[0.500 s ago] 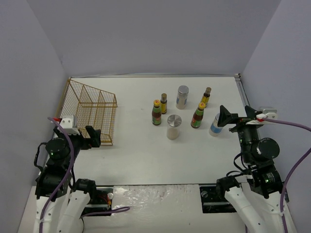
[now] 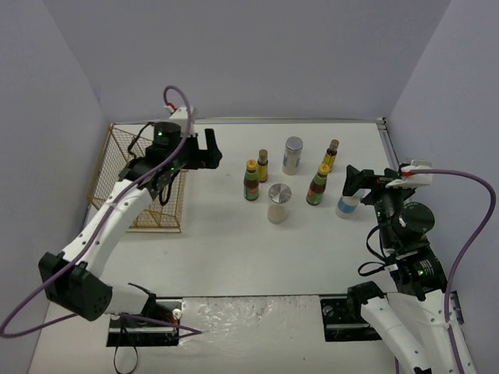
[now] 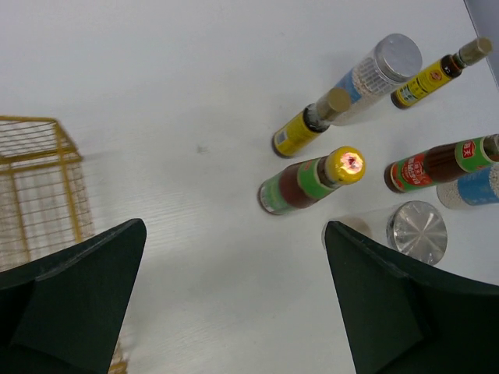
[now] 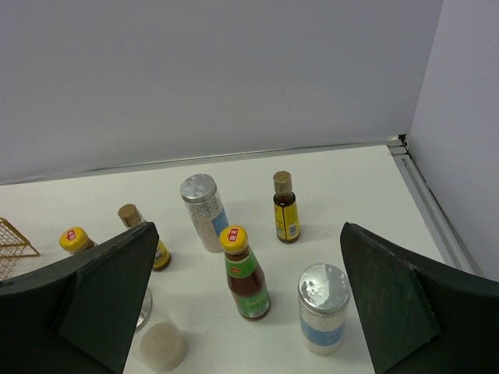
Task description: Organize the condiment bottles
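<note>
Hovering above the bench (image 2: 234,241), the left tool (image 2: 209,148) gapes wide, the condiment bottles (image 2: 279,204) standing upright together ahead of it; the right tool (image 2: 353,181), equally wide, has one jar (image 2: 346,204) beside its tips.

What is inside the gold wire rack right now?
No bottle shows inside the gold wire rack; only the white table shows through its visible mesh. The left arm crosses over the rack and covers that part. All seven condiment bottles stand on the table outside it.
</note>
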`<state>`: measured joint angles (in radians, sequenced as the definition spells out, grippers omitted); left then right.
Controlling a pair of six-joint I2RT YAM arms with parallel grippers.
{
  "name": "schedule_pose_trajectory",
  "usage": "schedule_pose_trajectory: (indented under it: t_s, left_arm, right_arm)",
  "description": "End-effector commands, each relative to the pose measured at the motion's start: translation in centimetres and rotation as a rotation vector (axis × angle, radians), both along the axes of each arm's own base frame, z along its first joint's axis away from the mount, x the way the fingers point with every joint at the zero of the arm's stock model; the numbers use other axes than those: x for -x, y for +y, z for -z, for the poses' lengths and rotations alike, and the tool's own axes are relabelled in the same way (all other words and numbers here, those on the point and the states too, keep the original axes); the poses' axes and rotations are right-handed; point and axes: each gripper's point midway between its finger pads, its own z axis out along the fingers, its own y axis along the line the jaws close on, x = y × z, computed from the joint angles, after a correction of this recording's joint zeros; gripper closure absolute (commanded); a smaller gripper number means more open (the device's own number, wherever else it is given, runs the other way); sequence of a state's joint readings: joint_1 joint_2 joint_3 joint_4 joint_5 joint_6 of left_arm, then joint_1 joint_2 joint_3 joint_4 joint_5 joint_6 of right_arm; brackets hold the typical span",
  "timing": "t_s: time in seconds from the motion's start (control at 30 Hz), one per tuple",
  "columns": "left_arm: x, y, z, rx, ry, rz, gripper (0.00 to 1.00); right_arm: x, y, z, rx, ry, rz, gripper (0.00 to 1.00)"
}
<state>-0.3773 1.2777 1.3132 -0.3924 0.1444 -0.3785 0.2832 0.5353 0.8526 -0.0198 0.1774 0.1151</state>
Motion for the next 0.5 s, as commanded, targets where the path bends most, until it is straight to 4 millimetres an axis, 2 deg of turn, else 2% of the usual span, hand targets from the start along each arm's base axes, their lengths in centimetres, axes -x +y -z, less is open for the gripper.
schedule_pose_trajectory:
  t_s: [0.0, 0.07, 0.17, 0.2, 0.37, 0.47]
  left_arm:
    - [-2.8, -4.3, -2.9, 0.037, -0.086, 0.008, 0.03]
    - [-3.6, -7.1, -1.7, 0.029, -0.068, 0.042, 0.03]
    - [-4.1, -9.4, -0.8, -0.007, -0.08, 0.047, 0.03]
    - [-4.2, -10.0, 0.1, -0.028, -0.075, 0.049, 0.03]
    - [-3.9, -12.6, 1.8, -0.07, -0.068, 0.07, 0.03]
    - [-4.0, -13.3, 2.6, -0.079, -0.067, 0.067, 0.03]
  right_arm:
    - [-0.1, 0.8, -3.0, -0.05, -0.079, -0.035, 0.0]
    - [0.0, 1.1, -2.9, -0.048, -0.073, -0.055, 0.0]
    - [-0.1, 1.4, -2.5, -0.045, -0.064, -0.069, 0.0]
    - [-0.1, 1.5, -2.5, -0.043, -0.061, -0.071, 0.0]
    - [-0.2, 1.8, -2.0, -0.036, -0.052, -0.088, 0.0]
    - [-0.2, 1.8, -1.9, -0.035, -0.05, -0.089, 0.0]
